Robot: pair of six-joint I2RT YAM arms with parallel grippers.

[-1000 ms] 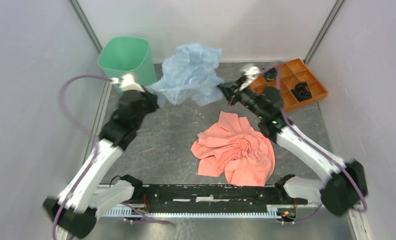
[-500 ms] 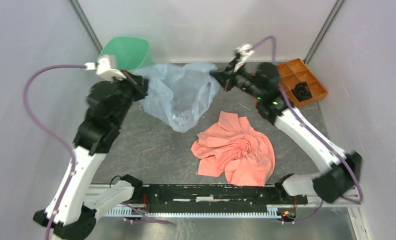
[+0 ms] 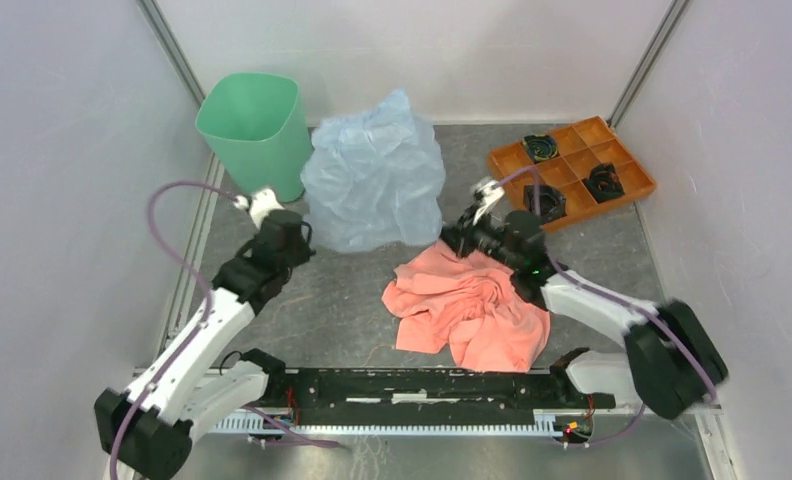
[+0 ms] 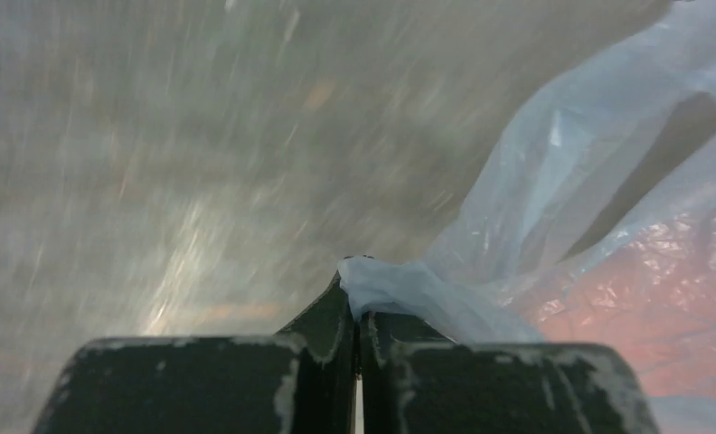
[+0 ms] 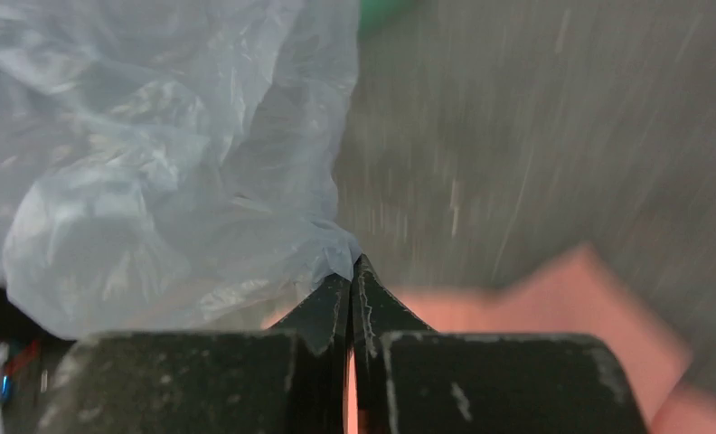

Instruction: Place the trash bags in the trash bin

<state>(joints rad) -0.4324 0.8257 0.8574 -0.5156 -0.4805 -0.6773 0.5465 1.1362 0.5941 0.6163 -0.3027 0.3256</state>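
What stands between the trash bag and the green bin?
Nothing visible. The trash bag sits just beside the trash bin, with the left gripper and the right gripper shut on its lower edge. The pink cloth lies off that path.

The trash bin stands at the far left corner of the table. Just right of it sits the trash bag, between the 2 grippers: the left gripper at its near left edge, the right gripper at its near right edge. The cloth lies in front of the bag, under the right arm. The tray lies at the far right.
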